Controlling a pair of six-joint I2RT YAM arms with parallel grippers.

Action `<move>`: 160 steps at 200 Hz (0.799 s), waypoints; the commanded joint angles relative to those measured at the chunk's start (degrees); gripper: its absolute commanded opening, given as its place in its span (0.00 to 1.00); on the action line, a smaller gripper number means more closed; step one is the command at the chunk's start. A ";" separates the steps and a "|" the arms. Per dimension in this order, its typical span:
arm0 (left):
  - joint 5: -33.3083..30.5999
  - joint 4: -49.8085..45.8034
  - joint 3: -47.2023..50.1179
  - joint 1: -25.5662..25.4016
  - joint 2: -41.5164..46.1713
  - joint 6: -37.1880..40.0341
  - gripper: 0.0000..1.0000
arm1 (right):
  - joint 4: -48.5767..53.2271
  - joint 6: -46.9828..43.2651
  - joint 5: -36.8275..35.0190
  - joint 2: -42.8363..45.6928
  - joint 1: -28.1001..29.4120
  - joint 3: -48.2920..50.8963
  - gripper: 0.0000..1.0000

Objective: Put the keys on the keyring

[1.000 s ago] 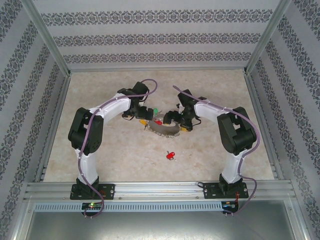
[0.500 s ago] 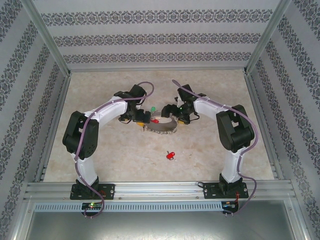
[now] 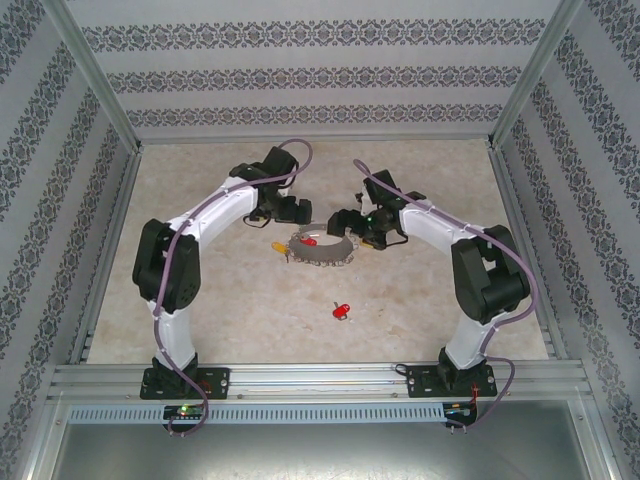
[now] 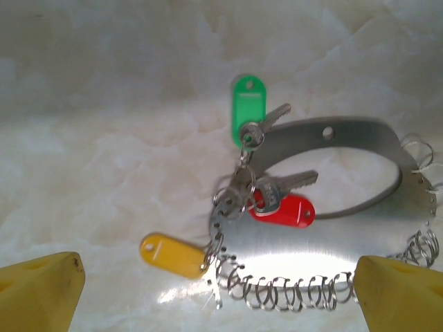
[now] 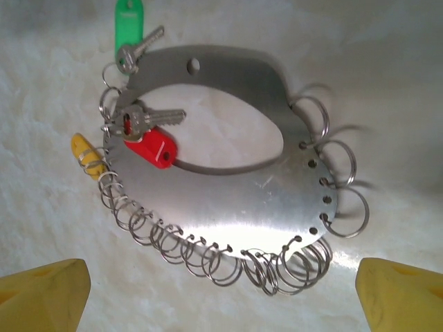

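While flat, keyring [image 5: 228, 207] with three keys [image 5: 154, 147]

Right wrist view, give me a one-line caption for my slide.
Open right gripper above the keyring, with green key, red key and yellow key at its left edge.

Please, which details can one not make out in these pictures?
- Top view: the lone red-tagged key is too small to show its blade.
- Left wrist view: the flat grey metal keyring edged with wire loops is cut off by the right edge.
- Right wrist view: the yellow-tagged key is partly covered by the keyring's rim and loops; its blade is hidden.
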State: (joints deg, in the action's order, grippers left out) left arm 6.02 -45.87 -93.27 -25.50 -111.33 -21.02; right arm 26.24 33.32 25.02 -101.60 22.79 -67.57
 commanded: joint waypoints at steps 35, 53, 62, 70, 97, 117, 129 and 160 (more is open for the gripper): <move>0.72 -2.90 -4.86 -0.15 -7.64 1.68 1.00 | -0.56 2.01 1.24 0.28 2.26 2.09 0.98; 1.09 -2.74 -3.92 -0.28 -7.85 1.76 0.99 | -1.72 2.37 1.81 -0.45 2.39 2.18 0.98; 1.11 -2.64 -3.09 -0.27 -7.56 1.63 0.94 | -2.22 2.54 2.22 -0.98 2.40 2.12 0.98; 1.10 -2.44 -2.13 -0.30 -7.21 1.51 0.90 | -2.65 2.69 2.36 -1.43 2.35 2.01 0.98; 1.16 -1.72 1.65 -0.34 -5.45 1.24 0.80 | -3.43 2.86 2.73 -3.26 2.49 0.90 0.97; 1.45 -1.01 4.33 -0.26 -4.37 0.72 0.77 | -3.21 2.42 2.85 -4.76 2.51 -0.92 0.97; 1.59 -0.72 5.61 -0.28 -3.85 0.48 0.77 | -2.95 2.16 2.93 -5.65 2.43 -2.19 0.97; 1.11 -0.56 7.55 -0.34 -2.53 0.37 0.74 | -2.56 1.77 3.07 -7.32 2.26 -4.81 0.97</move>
State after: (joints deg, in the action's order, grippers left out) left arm 7.27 -46.00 -87.07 -25.50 -117.32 -19.97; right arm 23.53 35.66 26.74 -107.87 24.91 -69.41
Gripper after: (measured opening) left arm 0.763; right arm 0.969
